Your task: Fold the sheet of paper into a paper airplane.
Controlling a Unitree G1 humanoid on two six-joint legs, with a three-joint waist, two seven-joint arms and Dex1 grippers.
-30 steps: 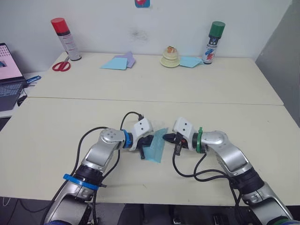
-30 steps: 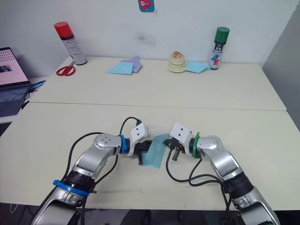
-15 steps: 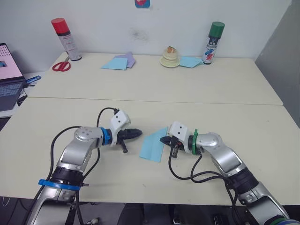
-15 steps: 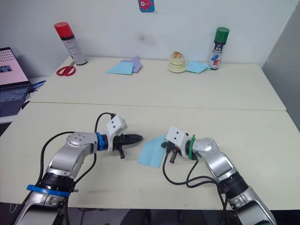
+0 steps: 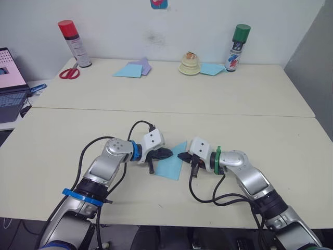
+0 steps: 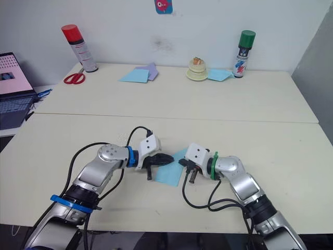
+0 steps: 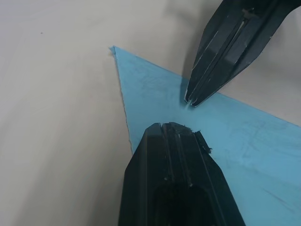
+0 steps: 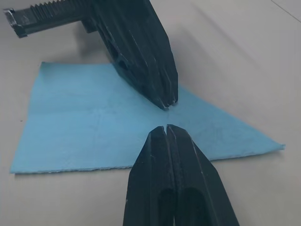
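The sheet of paper (image 5: pixel 171 165) is light blue, folded into a flat pointed shape, and lies on the table near its front edge. My left gripper (image 5: pixel 168 153) is shut, its tip resting on the paper's left part. My right gripper (image 5: pixel 181 155) is shut too, and its tip touches the paper from the right. The two tips face each other a finger's width apart. In the left wrist view my shut fingers (image 7: pixel 171 129) sit on the paper (image 7: pixel 150 87) opposite the right gripper (image 7: pixel 192 101). The right wrist view has the right gripper (image 8: pixel 164 128) facing the left gripper (image 8: pixel 167 103) over the paper (image 8: pixel 84 127).
At the back of the table stand a red spray can (image 5: pixel 72 44) with scissors (image 5: pixel 67 73), flat light-blue and lilac sheets (image 5: pixel 130 69), a cream-coloured object (image 5: pixel 189 63), another light-blue sheet (image 5: pixel 210 68) and a green spray can (image 5: pixel 237 47). A laptop (image 5: pixel 9 86) sits at the far left.
The left gripper drew back to the left half a second ago and has now returned to the paper. The right gripper stayed at the paper, which now lies flat.
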